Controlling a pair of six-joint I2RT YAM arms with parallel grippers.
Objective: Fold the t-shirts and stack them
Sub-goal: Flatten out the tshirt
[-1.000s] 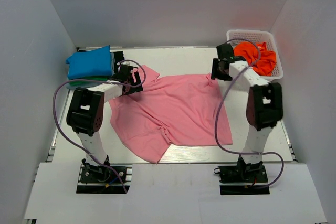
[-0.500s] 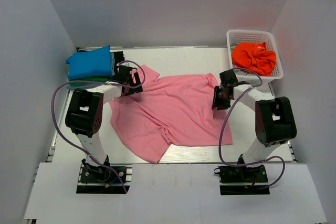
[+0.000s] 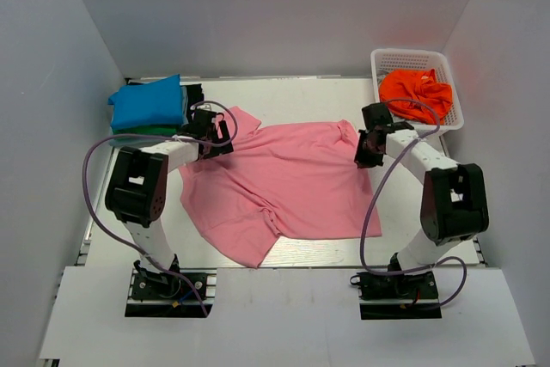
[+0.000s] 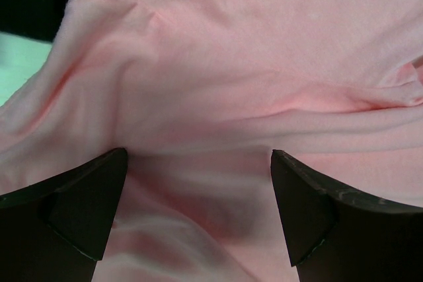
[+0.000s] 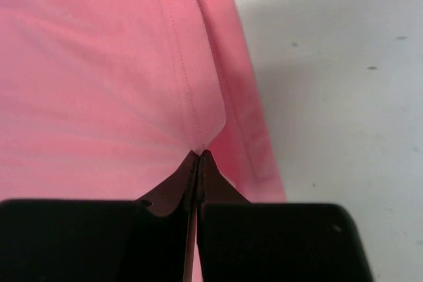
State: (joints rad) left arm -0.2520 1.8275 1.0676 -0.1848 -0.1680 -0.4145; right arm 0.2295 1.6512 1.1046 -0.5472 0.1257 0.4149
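A light pink t-shirt (image 3: 284, 178) lies spread across the middle of the table. My left gripper (image 3: 215, 139) hovers over its upper left sleeve; the left wrist view shows the gripper (image 4: 198, 163) open, with rumpled pink cloth (image 4: 264, 51) between and beyond the fingers. My right gripper (image 3: 368, 150) is at the shirt's upper right edge; in the right wrist view it (image 5: 200, 158) is shut, pinching a raised fold of the pink t-shirt (image 5: 99, 64) at a seam. A folded bright blue t-shirt (image 3: 148, 102) rests on a green one (image 3: 137, 132) at the back left. An orange t-shirt (image 3: 417, 96) is crumpled in the basket.
The white lattice basket (image 3: 412, 56) stands at the back right corner. White walls close in the table on three sides. Bare white table (image 5: 344, 97) shows to the right of the pink shirt's edge.
My right arm swung from beside the basket to the pink shirt's right edge, and its jaws closed on the cloth. The left arm has stayed in place, open.
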